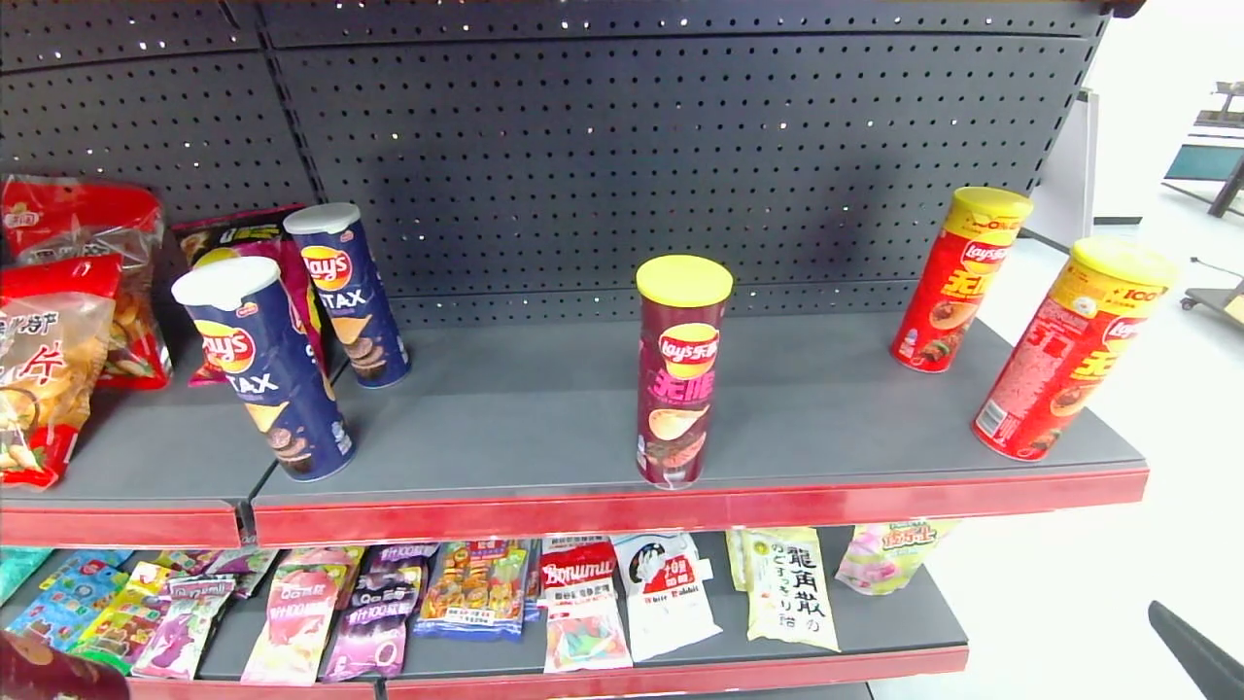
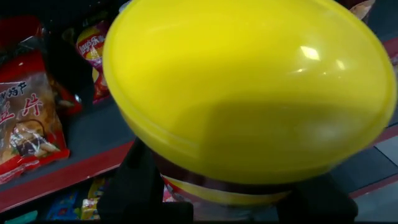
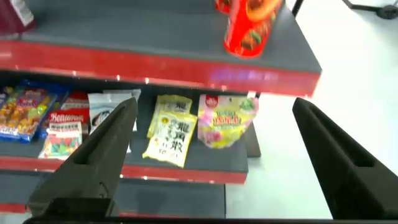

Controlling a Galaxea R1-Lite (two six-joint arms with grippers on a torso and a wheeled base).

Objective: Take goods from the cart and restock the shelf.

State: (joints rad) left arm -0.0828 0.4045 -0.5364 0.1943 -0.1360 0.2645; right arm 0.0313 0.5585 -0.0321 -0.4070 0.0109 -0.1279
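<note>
Pale floor [image 1: 1088, 603]; teal-topped table [image 1: 1197, 161] far back right; wheeled frame [image 1: 1213, 294] nearby.

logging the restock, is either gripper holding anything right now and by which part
The left gripper holds a yellow-lidded dark red chip can, fingers on its body below the lid. The right gripper is open and empty.

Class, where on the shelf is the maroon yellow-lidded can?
Head view: maroon cylindrical can stands mid-front on the grey shelf, between blue cans left and red cans right.
</note>
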